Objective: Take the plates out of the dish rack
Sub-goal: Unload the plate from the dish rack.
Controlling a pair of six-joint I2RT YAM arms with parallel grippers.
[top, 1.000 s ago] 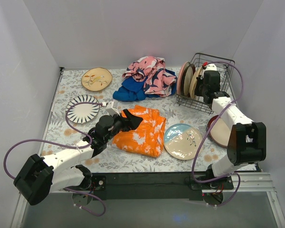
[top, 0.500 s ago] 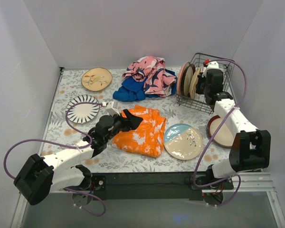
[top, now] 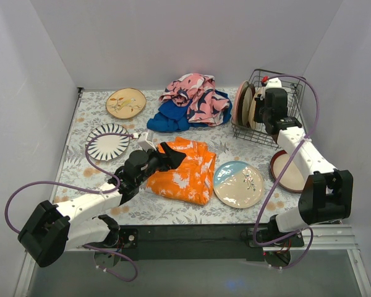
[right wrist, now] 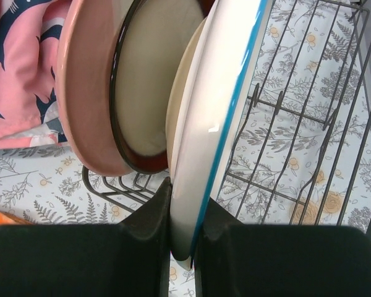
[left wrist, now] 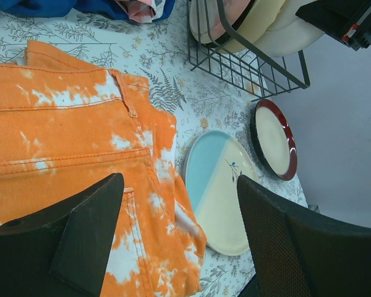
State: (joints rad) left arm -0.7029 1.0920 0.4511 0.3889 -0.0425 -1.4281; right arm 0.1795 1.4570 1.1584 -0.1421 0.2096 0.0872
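Your right claw [right wrist: 184, 207] is clenched on the rim of a white, blue-edged plate [right wrist: 201, 117]. That plate stands on edge inside the dish rack [top: 255, 137] at the far right of the table. 1 finger presses on each face of it.

Just left of it in the rack stand a cream plate [right wrist: 177, 117], a dark-rimmed plate [right wrist: 142, 86] and a pink plate [right wrist: 86, 93], all upright and packed close together.

Your left claw [left wrist: 179, 185] is released, jaws wide apart, above the orange cloth [left wrist: 62, 142] near the middle of the table.

4 plates lie flat on the table:
- a tan leafy plate [top: 125, 103] at the far left
- a striped plate [top: 107, 142] nearer on the left
- a blue-cream plate [top: 238, 184] just right of the orange cloth
- a red-rimmed plate [top: 287, 171] at the right, nearer than the rack

A heap of pink and blue cloths [top: 188, 102] lies left of the rack.
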